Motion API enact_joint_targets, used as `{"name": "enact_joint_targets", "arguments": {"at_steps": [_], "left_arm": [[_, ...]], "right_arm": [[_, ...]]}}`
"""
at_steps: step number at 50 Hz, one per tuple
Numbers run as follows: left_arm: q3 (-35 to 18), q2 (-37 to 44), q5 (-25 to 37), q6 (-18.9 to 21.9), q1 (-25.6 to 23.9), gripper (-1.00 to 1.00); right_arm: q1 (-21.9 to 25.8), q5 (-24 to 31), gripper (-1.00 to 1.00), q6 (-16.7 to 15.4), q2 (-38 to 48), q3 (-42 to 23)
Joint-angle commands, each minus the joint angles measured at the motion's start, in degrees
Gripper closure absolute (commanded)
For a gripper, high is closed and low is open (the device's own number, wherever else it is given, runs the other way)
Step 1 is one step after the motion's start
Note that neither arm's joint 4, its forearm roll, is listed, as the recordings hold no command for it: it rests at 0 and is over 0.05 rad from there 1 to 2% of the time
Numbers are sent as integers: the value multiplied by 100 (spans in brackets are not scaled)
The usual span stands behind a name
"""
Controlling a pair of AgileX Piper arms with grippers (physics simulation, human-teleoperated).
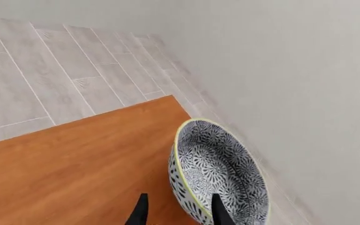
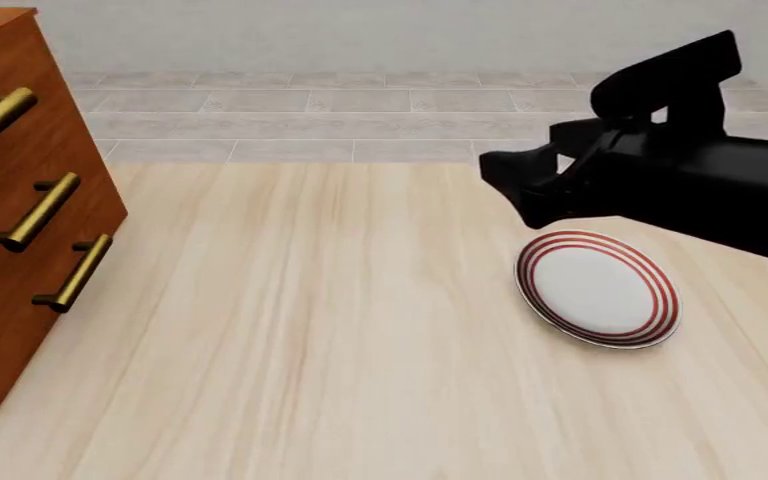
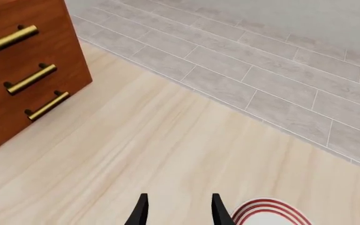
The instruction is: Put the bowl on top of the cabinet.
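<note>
The bowl point(image 1: 221, 173), blue-and-white patterned with a pale yellow rim, rests on the cabinet's orange-brown top point(image 1: 73, 164) near its far corner, seen only in the left wrist view. My left gripper point(image 1: 180, 213) is open and straddles the bowl's near wall, one finger inside the bowl and one outside. The front view shows the cabinet point(image 2: 11, 220) at the left with its brass handles; neither the bowl nor the left arm appears there. My right gripper point(image 3: 180, 211) is open and empty, hovering over the table, and in the front view it point(image 2: 498, 178) hangs above the plate.
A flat white plate with red rings point(image 2: 598, 290) lies on the light wooden table point(image 2: 304, 330) at the right, under the right arm; its edge point(image 3: 271, 211) shows in the right wrist view. Grey tiled floor point(image 2: 357, 110) and a pale wall lie beyond the table.
</note>
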Motion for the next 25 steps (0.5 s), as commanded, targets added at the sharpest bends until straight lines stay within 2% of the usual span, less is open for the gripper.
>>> {"name": "enact_joint_targets", "arguments": {"at_steps": [1, 25], "left_arm": [[116, -398, -39, -49, -52, -100], [163, -1374, 264, -78, -173, -100]], "right_arm": [[10, -28, -100, -17, 39, 17], [29, -2, -100, -39, 16, 18]]}}
